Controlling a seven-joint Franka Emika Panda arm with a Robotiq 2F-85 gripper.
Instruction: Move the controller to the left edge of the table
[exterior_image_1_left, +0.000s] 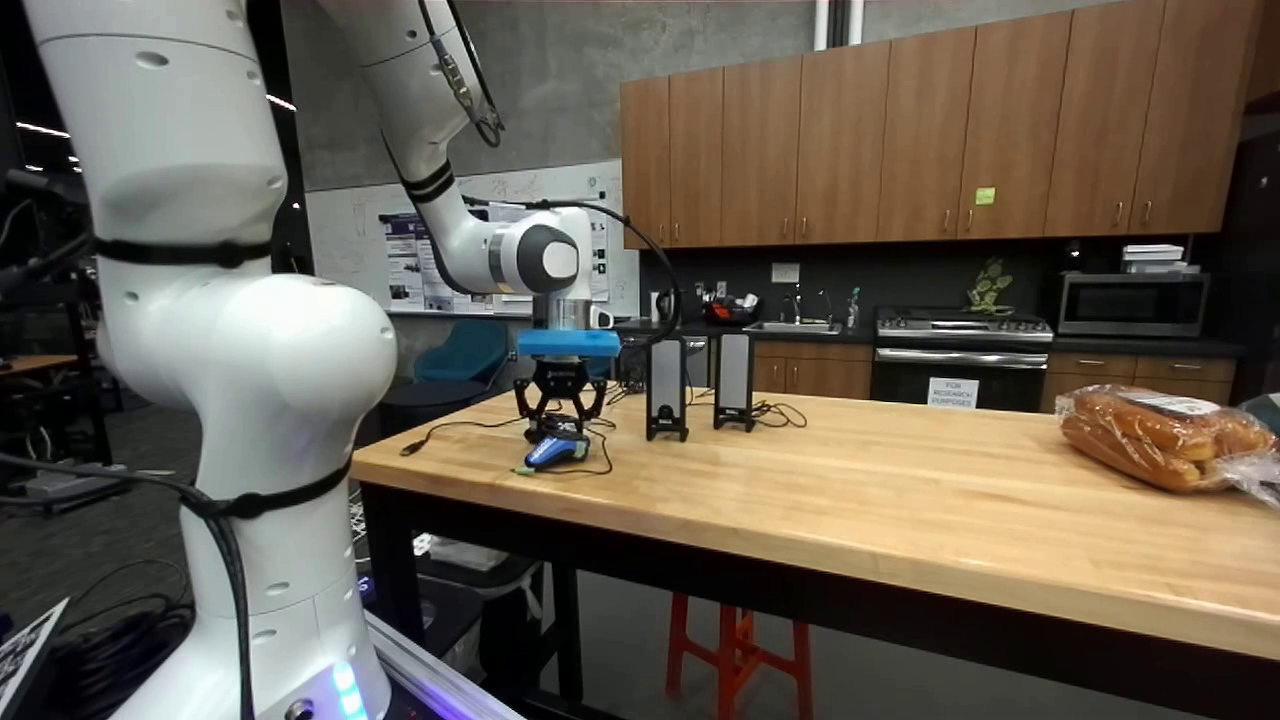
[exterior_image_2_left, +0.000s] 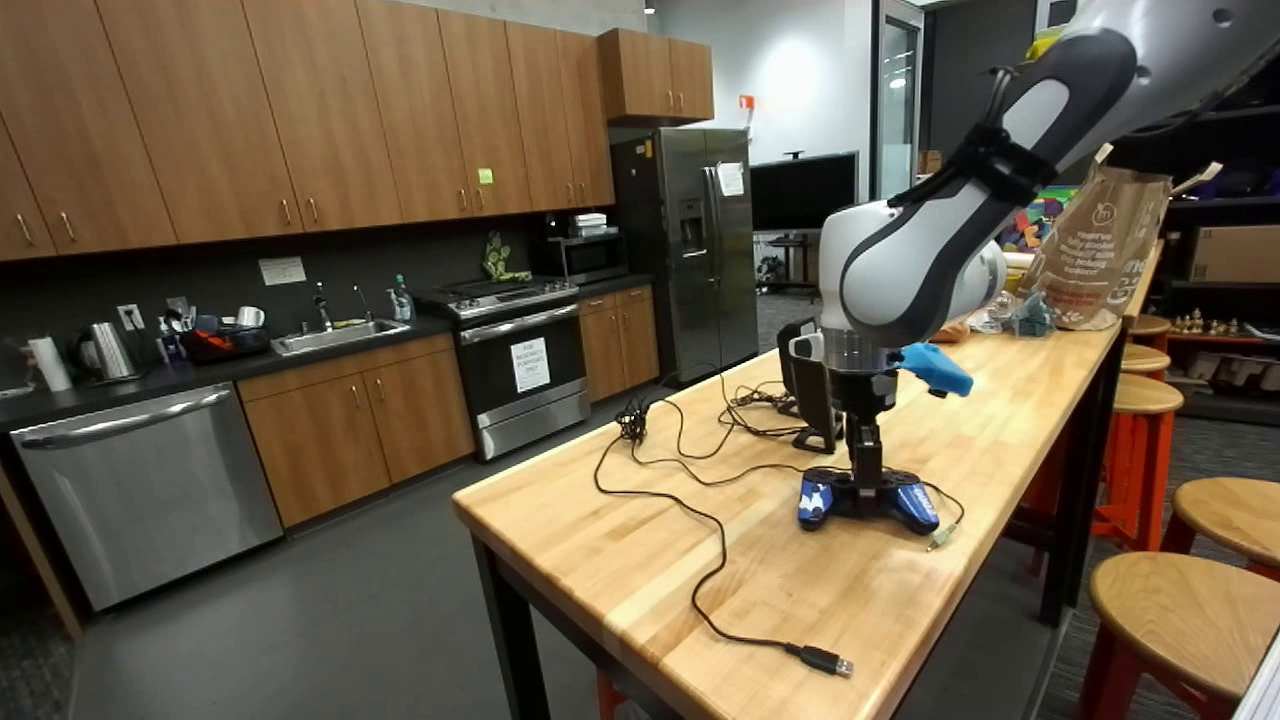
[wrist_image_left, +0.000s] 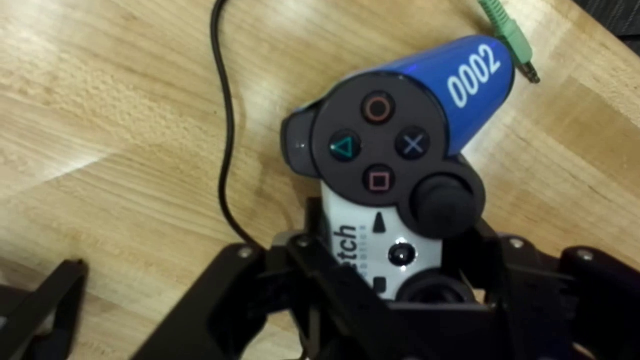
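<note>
Blurred and cut off below, the claw (wrist_image_left: 387, 234) is clamped on the middle of the controller (wrist_image_left: 378, 142), half hidden in the wrist view. On the tabletop (exterior_image_2_left: 640, 580) the controller is seen near two speakers (exterior_image_2_left: 812, 400), one partly masked in an exterior view.

place: lab kitchen | stove (exterior_image_2_left: 490, 365), sink (exterior_image_2_left: 345, 338), fridge (exterior_image_2_left: 685, 250) | whiteboard (exterior_image_1_left: 345, 235) | sign (exterior_image_1_left: 953, 393): "FOR RESEARCH PURPOSES"

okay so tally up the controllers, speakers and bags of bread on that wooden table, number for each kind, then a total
Controller: 1
Speakers: 2
Bag of bread: 1
Total: 4
</note>
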